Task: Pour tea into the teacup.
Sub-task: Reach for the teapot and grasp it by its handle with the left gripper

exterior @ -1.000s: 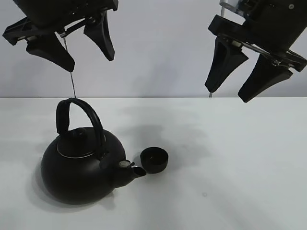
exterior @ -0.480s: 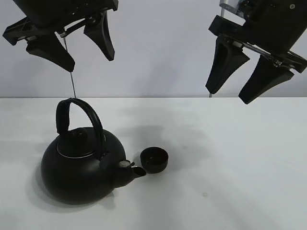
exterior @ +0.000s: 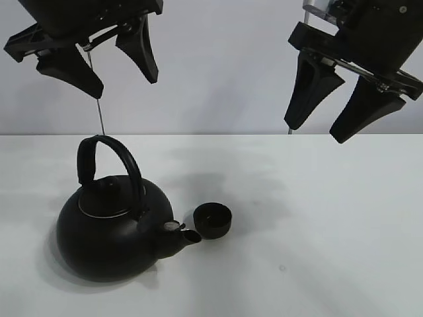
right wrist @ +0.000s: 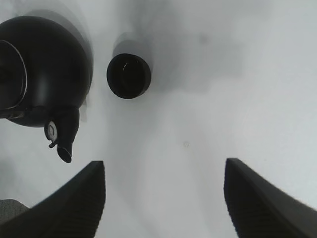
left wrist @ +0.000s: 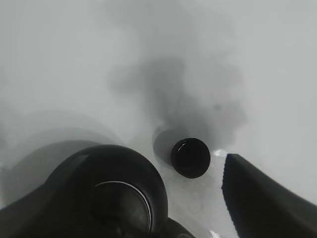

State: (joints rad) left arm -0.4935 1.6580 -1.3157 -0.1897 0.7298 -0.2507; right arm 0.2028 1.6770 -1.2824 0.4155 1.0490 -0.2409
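Note:
The small matte-black teacup (exterior: 213,220) stands on the white table just right of the spout of the big round black kettle (exterior: 112,228), which has an arched handle (exterior: 106,162). The cup also shows in the left wrist view (left wrist: 190,157) and the right wrist view (right wrist: 129,76); the kettle shows there too (left wrist: 114,193) (right wrist: 42,69). My left gripper (exterior: 99,63) hangs open high above the kettle. My right gripper (exterior: 327,112) hangs open high at the right, apart from both objects. Both are empty.
The white table (exterior: 330,218) meets a pale wall (exterior: 218,66) at the back. A thin vertical rod (exterior: 100,115) stands behind the kettle handle. A small dark speck (exterior: 282,268) lies on the tabletop right of the cup.
The right gripper has shifted very slightly; the kettle, teacup and left gripper have not moved.

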